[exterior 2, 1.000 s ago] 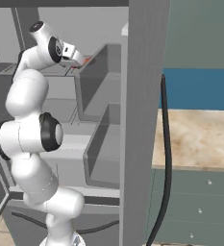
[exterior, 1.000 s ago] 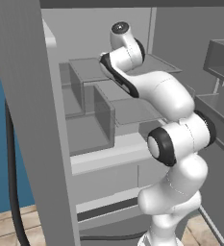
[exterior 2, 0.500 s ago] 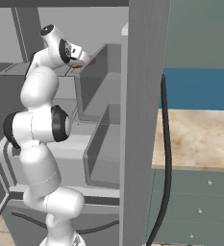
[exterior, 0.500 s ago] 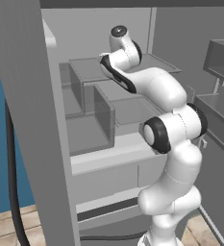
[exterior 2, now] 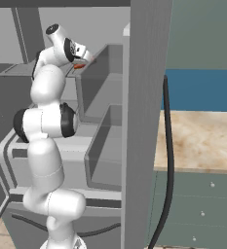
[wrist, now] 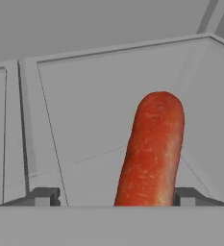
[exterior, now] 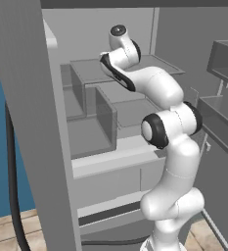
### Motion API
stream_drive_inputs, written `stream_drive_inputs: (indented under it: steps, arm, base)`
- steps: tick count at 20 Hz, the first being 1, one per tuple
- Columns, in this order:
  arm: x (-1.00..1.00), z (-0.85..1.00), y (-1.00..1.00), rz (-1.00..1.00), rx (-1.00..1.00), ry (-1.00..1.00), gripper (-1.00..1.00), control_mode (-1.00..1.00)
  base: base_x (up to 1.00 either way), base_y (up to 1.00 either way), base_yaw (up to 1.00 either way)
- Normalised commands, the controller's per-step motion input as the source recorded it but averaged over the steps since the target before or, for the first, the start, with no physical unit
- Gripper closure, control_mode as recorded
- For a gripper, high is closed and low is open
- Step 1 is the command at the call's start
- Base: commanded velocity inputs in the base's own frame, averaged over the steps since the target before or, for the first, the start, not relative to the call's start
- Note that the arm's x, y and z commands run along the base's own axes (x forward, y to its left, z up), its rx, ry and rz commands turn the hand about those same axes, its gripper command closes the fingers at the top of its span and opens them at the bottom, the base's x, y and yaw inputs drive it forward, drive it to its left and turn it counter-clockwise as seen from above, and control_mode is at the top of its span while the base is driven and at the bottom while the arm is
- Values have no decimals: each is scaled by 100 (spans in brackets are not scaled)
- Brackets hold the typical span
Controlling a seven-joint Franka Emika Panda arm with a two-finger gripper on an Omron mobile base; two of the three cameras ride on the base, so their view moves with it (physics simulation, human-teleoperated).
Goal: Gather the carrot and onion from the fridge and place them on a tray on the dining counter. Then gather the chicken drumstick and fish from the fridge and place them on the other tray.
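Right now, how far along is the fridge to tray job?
Early on. Nothing looks delivered: no tray or other food can be seen from here. In hand: the arm reaches onto a fridge shelf, and the tool straddles the carrot, one fingertip right against it, the other apart, so no firm grip is visible. Left: lift the carrot, carry it to a tray, then the onion, chicken drumstick and fish.

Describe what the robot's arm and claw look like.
The arm is glossy white, built of rounded tube-shaped segments linked by black ring joints. A black disc caps its top joint. The claw ends in two small dark grey, blocky fingertips.
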Motion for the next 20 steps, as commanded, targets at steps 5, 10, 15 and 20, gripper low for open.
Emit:
stream_drive_inputs:
  steps: [5,10,15,20]
  arm:
    - [0,-30,0,0,0,-2,100,-100]
    - [-4,-33,-1,0,0,0,100,-100]
    - [-62,-12,5,0,0,-10,100,-100]
    - [-99,-7,6,0,0,-31,100,-100]
  base:
    - [0,0,0]
    - [0,0,0]
    - [0,0,0]
    - [0,0,0]
